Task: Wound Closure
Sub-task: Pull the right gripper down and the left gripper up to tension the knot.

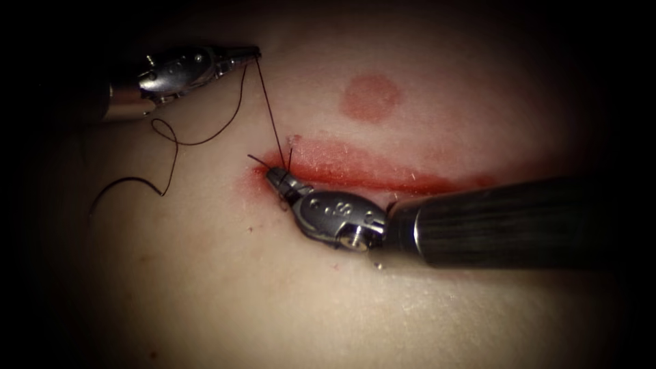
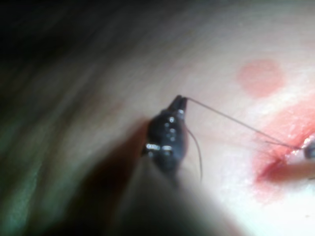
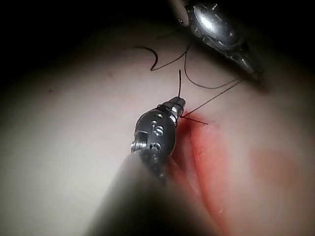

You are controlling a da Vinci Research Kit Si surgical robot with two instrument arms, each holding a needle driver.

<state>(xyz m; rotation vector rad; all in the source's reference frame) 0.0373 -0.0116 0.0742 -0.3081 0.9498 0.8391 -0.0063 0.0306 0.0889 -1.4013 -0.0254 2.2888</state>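
— Looking from the endoscope, where's the thread (image 1: 272,119)?
— Taut from the left pincer (image 1: 254,51), pinched shut on it, down to the cut's (image 1: 355,167) left end, where the right pincer (image 1: 273,175) grips it.
— Wrist views?
— Same: thread stretched between both tips; needle I cannot make out.

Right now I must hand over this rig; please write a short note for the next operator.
Left end effector: shut on the thread, held taut up from the cut.
Right end effector: at the cut's left end, shut on thread there.
Needle: I cannot locate it.
Slack thread loops on the tissue left of the cut.
Done: thread is through at the left end.
Left: the rest of the cut is open.
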